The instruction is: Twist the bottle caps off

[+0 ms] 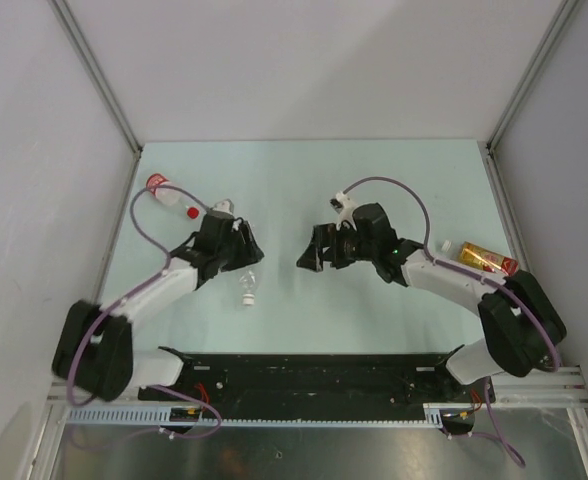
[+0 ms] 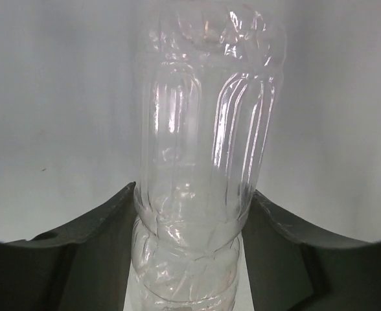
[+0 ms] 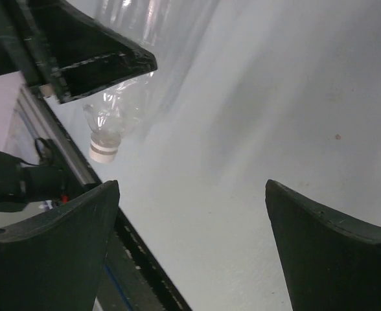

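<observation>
My left gripper is shut on the clear crinkled bottle, which fills the left wrist view between both fingers. The bottle's neck points toward the near edge and carries a white cap, also seen in the right wrist view. My right gripper is open and empty, a little to the right of that bottle. The red-label bottle with its red cap lies at far left. The amber bottle with a white cap lies at the right.
The pale table is closed in by grey walls at the left, back and right. A black rail runs along the near edge by the arm bases. The right arm's cable loops above its wrist.
</observation>
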`<state>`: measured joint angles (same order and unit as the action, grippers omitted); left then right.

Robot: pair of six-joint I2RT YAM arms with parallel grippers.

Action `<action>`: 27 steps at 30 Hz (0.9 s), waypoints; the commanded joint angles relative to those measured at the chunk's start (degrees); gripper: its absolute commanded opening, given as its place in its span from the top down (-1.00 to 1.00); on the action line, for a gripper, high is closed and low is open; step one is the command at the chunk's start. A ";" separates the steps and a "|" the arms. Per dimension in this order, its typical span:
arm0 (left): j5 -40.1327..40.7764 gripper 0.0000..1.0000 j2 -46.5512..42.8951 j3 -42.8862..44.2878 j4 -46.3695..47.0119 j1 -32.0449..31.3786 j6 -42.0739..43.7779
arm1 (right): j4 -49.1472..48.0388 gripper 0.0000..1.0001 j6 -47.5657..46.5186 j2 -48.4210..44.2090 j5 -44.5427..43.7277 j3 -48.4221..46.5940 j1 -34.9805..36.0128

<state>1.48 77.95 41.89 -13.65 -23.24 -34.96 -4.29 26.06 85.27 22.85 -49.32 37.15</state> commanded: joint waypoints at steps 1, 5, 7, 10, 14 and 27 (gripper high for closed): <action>-4.82 -0.04 -16.17 -0.65 6.11 -0.96 -2.26 | -3.42 -0.99 6.35 -6.55 1.76 -1.15 -0.05; -5.97 -0.03 -29.44 -4.18 12.70 -0.97 -8.79 | -10.66 -0.99 12.15 -10.89 6.39 0.68 1.41; -7.04 -0.03 -35.50 -7.63 19.02 -0.94 -12.96 | -17.13 -0.99 16.07 -12.87 8.69 2.49 2.11; -7.91 -0.01 -42.10 -12.93 28.79 -0.99 -19.24 | -26.17 -0.99 22.85 -14.07 11.69 4.60 3.12; -8.86 0.01 -45.62 -13.61 32.58 -1.26 -21.41 | -32.89 -0.99 26.34 -14.08 12.69 5.24 6.19; -11.02 -0.01 -48.38 -13.17 39.08 -2.27 -23.05 | -47.56 -0.83 31.67 -6.41 12.69 5.31 14.97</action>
<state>-8.21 30.68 28.38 19.86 -25.02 -56.21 -44.64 55.96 77.54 35.53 -43.92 50.59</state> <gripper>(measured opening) 0.624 0.930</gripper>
